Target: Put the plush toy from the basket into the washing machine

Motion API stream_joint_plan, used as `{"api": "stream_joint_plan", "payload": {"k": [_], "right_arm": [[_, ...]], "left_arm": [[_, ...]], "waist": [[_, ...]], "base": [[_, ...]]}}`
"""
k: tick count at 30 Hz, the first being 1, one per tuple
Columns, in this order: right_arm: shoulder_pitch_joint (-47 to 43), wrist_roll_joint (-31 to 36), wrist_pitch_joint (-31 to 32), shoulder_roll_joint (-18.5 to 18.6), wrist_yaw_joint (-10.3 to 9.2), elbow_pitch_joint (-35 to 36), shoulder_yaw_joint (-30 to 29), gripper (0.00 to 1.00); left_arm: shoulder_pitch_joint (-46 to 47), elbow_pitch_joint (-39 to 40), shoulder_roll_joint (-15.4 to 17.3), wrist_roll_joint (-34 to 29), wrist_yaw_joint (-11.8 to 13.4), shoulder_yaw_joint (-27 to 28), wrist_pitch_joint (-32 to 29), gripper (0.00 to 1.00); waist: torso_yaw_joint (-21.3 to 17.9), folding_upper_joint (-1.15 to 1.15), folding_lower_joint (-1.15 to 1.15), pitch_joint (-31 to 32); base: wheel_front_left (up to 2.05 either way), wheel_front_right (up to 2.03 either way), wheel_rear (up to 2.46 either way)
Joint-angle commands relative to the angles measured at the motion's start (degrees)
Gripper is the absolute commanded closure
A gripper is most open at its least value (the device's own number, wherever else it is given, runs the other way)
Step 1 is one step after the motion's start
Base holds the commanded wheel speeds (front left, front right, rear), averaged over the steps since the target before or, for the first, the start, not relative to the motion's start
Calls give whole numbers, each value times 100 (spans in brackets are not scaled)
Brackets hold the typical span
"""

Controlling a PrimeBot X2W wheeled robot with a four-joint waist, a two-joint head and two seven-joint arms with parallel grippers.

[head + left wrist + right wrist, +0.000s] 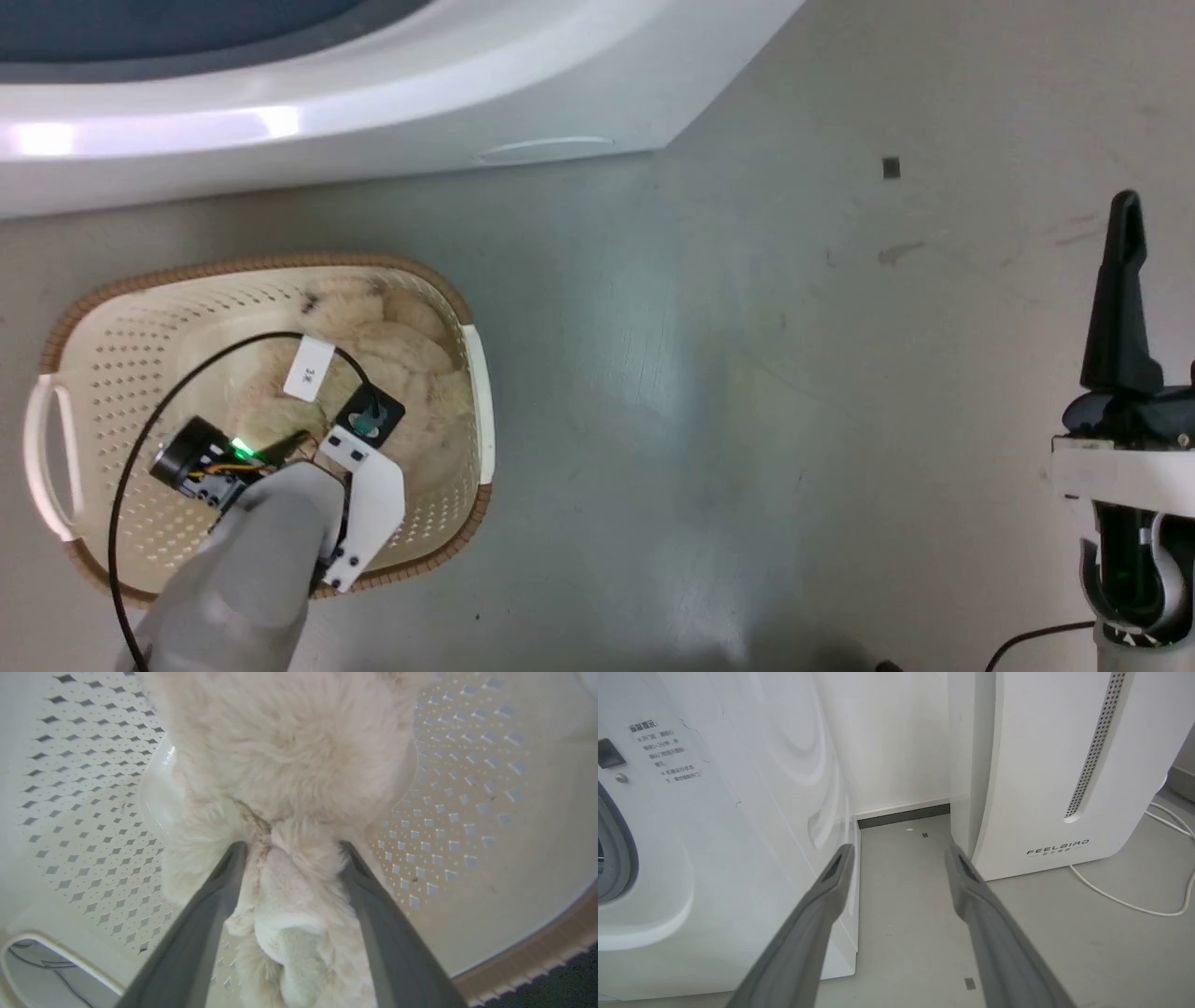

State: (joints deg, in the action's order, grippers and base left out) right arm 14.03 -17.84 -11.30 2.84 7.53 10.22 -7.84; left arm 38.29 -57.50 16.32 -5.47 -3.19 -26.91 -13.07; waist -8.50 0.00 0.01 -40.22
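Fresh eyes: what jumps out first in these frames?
The shaggy cream plush toy sits mid-frame in the left wrist view, the left pincer open astride its fur inside the perforated basket. In the head view the glossy white washing machine spans the top edge, just beyond the basket. The right pincer is open and empty, pointing between the washing machine and the FEELBIRD appliance.

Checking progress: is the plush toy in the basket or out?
In: the plush toy lies inside the basket, between the open left hand fingers.

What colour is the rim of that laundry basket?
The basket rim is brown, woven-looking; the head view shows it best.
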Motion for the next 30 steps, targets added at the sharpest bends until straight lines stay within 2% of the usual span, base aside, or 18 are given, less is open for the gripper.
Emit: {"api": "stream_joint_plan", "payload": {"k": [1,11,12,13,14,25,30], "right_arm": [[154,-67,-67,3,-3,65,-31,0],[376,-253,-187,3,-4,130,-94,0],[393,-271,-199,3,-4,133,-100,0],[409,-289,-211,3,-4,136,-106,0],[426,-309,-223,3,-4,138,-113,0],[596,-482,-353,4,-4,163,-186,0],[560,-461,-370,4,-4,80,-188,0]], "left_arm": [[186,-152,60,-40,10,-67,-4,0],[689,-741,187,-22,90,-399,8,0],[721,-800,197,-20,83,-437,4,22],[752,-859,206,-14,71,-473,-1,89],[782,-918,216,0,55,-502,-10,100],[1123,-1565,247,101,-24,-876,-38,100],[1059,-1646,166,198,-62,-928,41,100]], "waist": [[-43,0,0,-145],[-139,0,0,-605],[-148,0,0,-634],[-156,0,0,-660],[-164,0,0,-685],[-205,0,-1,-831],[-154,0,-1,-562]], "base": [[0,0,0],[0,0,0],[0,0,0],[0,0,0],[0,0,0],[0,0,0],[0,0,0]]}}
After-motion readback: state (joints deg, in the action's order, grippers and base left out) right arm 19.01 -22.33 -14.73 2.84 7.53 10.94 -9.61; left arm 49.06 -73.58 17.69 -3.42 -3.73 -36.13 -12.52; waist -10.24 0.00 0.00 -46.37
